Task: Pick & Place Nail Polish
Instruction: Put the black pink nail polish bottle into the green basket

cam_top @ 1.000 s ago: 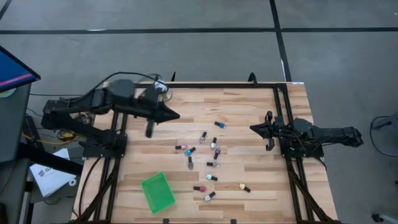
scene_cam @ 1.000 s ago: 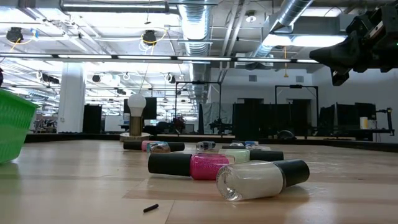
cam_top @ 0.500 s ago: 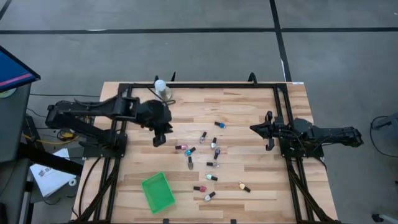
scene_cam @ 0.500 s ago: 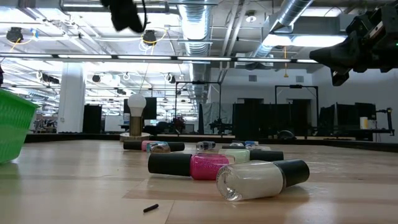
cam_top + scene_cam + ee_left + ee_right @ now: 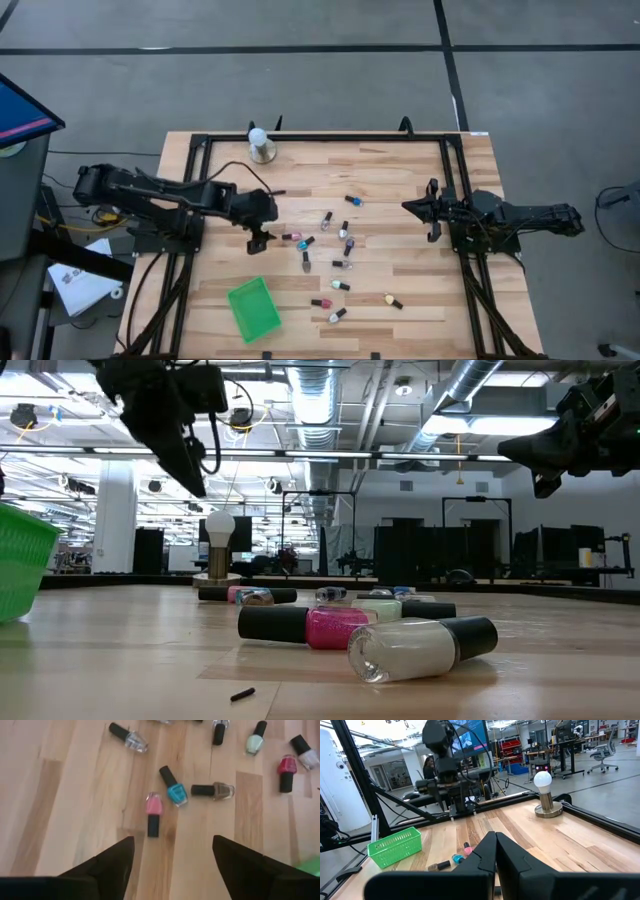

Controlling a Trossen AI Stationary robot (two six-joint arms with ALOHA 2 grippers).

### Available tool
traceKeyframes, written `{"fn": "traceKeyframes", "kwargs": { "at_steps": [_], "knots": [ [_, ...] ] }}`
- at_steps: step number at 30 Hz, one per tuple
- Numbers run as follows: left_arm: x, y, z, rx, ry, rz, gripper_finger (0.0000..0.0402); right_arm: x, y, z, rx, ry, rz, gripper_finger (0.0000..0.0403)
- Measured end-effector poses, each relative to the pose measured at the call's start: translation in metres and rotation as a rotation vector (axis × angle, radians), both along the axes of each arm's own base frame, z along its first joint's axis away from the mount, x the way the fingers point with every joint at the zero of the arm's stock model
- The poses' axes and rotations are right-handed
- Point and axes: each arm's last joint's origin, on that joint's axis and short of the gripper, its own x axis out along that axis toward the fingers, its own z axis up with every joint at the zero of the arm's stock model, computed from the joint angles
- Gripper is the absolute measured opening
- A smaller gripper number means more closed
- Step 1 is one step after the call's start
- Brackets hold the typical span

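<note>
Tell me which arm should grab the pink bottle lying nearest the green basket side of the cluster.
Left. Its open gripper hangs well above the table, to the left of the pink bottle; the right gripper sits shut at the table's far side.

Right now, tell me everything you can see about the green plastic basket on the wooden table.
The green plastic basket is a small rectangular bin with latticed, mesh-like walls and an open top. It stands upright on the light wooden table, near the front edge on the left arm's side, turned at a slant to the table's edges. From above it looks empty. Nothing touches it: the nail polish bottles lie scattered apart from it toward the table's middle, and the left gripper hovers away from it, jaws open, near the pink bottle.
</note>
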Motion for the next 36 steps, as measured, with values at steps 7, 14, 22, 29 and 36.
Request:
{"fn": "traceKeyframes", "kwargs": {
  "at_steps": [7, 14, 22, 29, 36],
  "knots": [
    [0.0, -0.001, -0.023, 0.051, -0.069, 0.022, 0.0268, 0.0, 0.0, 0.0, 0.0, 0.0, 0.0, 0.0],
    [0.009, -0.009, -0.038, 0.047, -0.179, -0.005, 0.0258, 0.0, 0.0, 0.0, 0.0, 0.0, 0.0, 0.0],
    [0.025, -0.024, -0.079, 0.098, -0.06, -0.041, 0.0259, 0.0, 0.0, 0.0, 0.0, 0.0, 0.0, 0.0],
    [0.03, -0.023, -0.098, 0.154, 0.004, -0.008, 0.026, 0.0, 0.0, 0.0, 0.0, 0.0, 0.0, 0.0],
    [0.031, -0.023, -0.106, 0.151, 0.031, -0.015, 0.026, 0.0, 0.0, 0.0, -0.001, 0.0, 0.0, 0.0]
  ]
}}
